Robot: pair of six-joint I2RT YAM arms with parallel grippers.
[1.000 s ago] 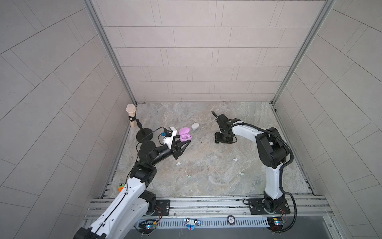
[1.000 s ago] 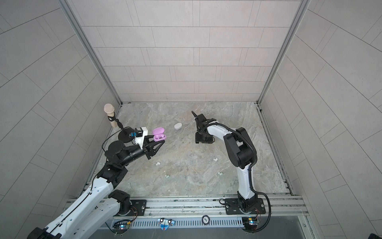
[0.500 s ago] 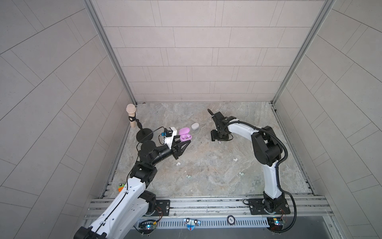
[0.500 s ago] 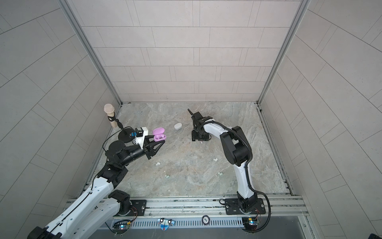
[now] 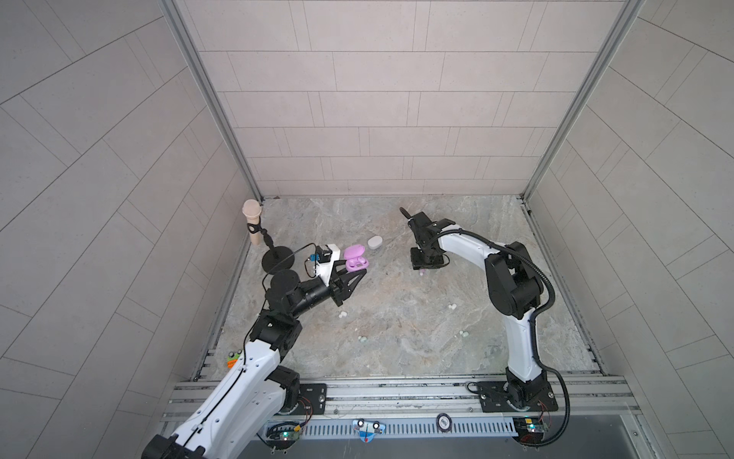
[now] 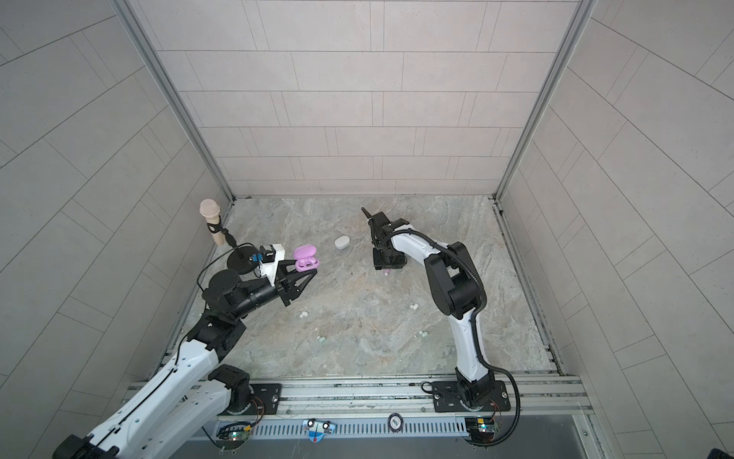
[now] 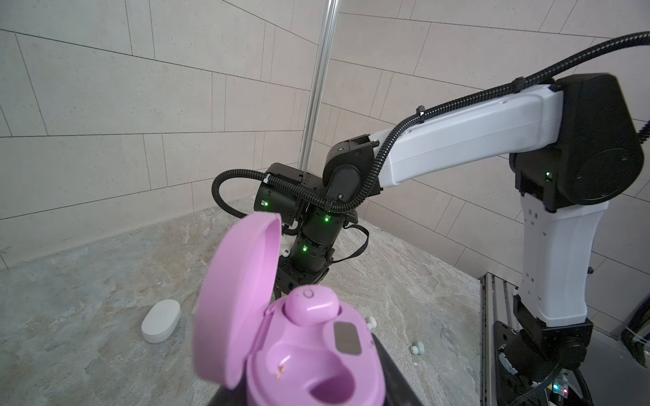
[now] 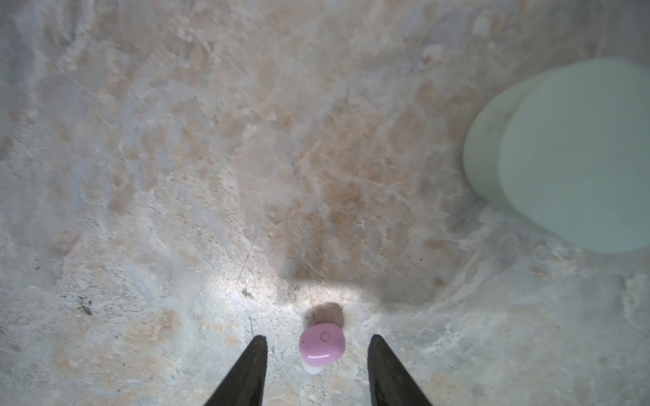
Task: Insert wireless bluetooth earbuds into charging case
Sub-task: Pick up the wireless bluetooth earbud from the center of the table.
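My left gripper [image 5: 360, 273] is shut on the base of a lilac charging case [image 7: 309, 355], held above the table with its lid open; the case [image 5: 354, 258] shows in both top views. One lilac earbud [image 7: 311, 305] sits in a socket, and the socket beside it is empty. A second lilac earbud [image 8: 322, 346] lies on the marble table. My right gripper [image 8: 318, 337] points straight down over it, open, one finger on each side and neither touching. In a top view this earbud [image 5: 422, 272] peeks out just under the gripper.
A closed white case [image 5: 375, 242] lies between the two arms, and a mint-green case [image 8: 569, 154] lies close to my right gripper. White earbuds [image 5: 342, 314] [image 5: 570, 306] and mint earbuds [image 5: 362, 339] [image 5: 462, 334] are scattered nearer the front. A microphone on a stand [image 5: 252, 222] is at the back left.
My right wrist has shifted a little to the left and now stands over the lilac earbud. The left arm and its case have not moved.
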